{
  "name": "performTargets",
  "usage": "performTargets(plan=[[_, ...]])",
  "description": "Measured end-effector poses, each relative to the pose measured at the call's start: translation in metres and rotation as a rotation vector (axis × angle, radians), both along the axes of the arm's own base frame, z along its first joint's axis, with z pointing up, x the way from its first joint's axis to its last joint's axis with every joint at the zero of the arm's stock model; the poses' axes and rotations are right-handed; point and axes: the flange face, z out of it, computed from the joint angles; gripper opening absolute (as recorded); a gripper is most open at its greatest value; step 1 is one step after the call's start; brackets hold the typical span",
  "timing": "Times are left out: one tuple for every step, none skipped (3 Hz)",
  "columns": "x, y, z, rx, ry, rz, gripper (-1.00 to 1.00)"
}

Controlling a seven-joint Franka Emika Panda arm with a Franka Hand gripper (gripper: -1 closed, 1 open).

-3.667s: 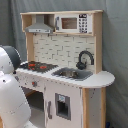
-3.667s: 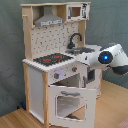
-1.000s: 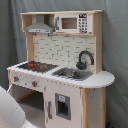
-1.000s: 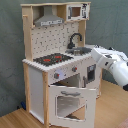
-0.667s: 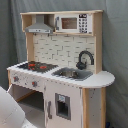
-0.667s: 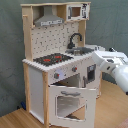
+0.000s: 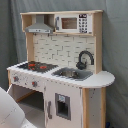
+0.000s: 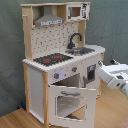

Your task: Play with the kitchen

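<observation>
Since the earliest frames the arm has pulled back: it no longer reaches over the sink, and in the second exterior view its white body [image 8: 114,78] now sits low at the second exterior view's right, beside the kitchen's lower front. In the first exterior view only a white rounded part of the arm [image 7: 10,111] shows in the bottom left corner.

The kitchen [image 8: 60,60] stands on a wooden floor [image 8: 15,119] against a grey curtain [image 7: 114,45]. It has not shifted. Its oven door [image 8: 69,103] hangs open, tilted forward and down, with the window facing out. On top, the hob [image 7: 34,65] with red rings lies on the first exterior view's left, the sink [image 7: 72,73] next to it, and the black tap [image 7: 85,58] curves over the sink. The grey hood [image 7: 40,25] hangs above the hob; a microwave panel [image 7: 74,23] sits beside it.

The fingers are open; the gripper is seen in the second exterior view.
</observation>
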Motion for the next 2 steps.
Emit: performTargets(plan=[[0.010, 0.004, -0.022, 0.001, 0.035, 0.064, 1.00], [0.023, 0.001, -0.047, -0.020, 0.078, 0.110, 1.00]])
